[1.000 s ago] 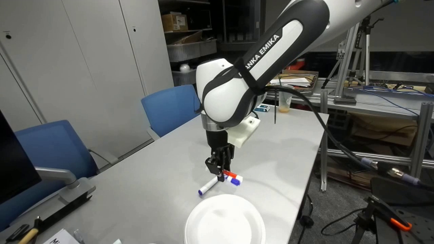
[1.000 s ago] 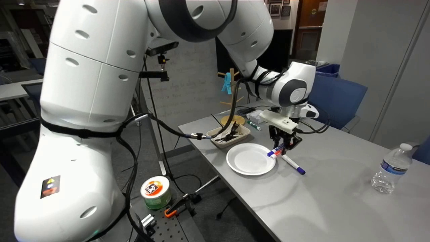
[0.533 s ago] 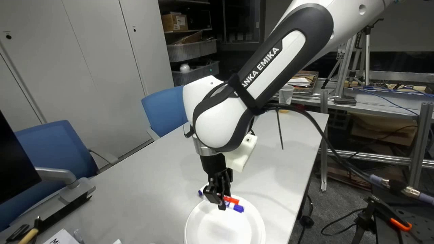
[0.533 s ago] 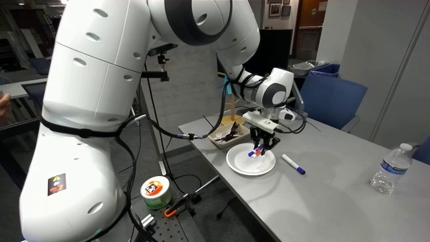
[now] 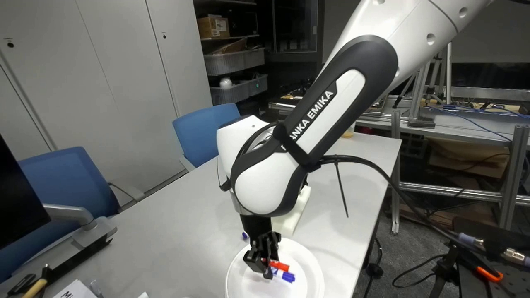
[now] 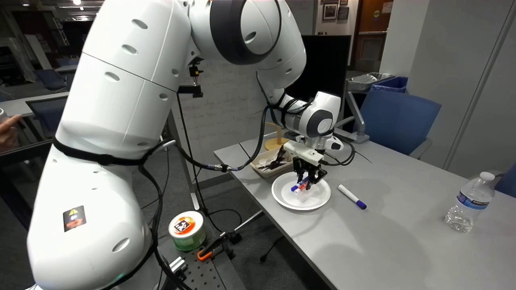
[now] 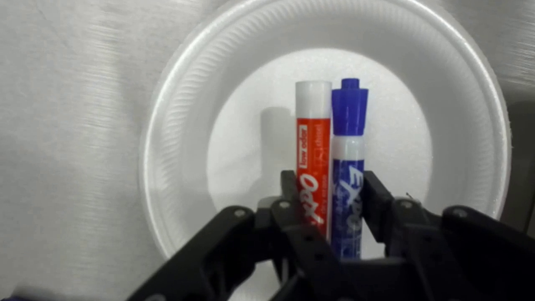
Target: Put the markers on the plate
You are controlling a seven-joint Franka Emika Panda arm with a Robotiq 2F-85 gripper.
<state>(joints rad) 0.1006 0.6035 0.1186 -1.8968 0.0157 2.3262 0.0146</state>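
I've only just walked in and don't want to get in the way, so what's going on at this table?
The robot's gripper is clamped on a red marker and a blue marker side by side, holding both over the white plate. The job is to put markers on the plate; whether these two touch it is hard to tell. A third marker, white with a blue cap, lies on the table beside the plate.

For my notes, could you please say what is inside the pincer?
The pincer grips a red marker and a blue marker side by side, but hides one end of each.
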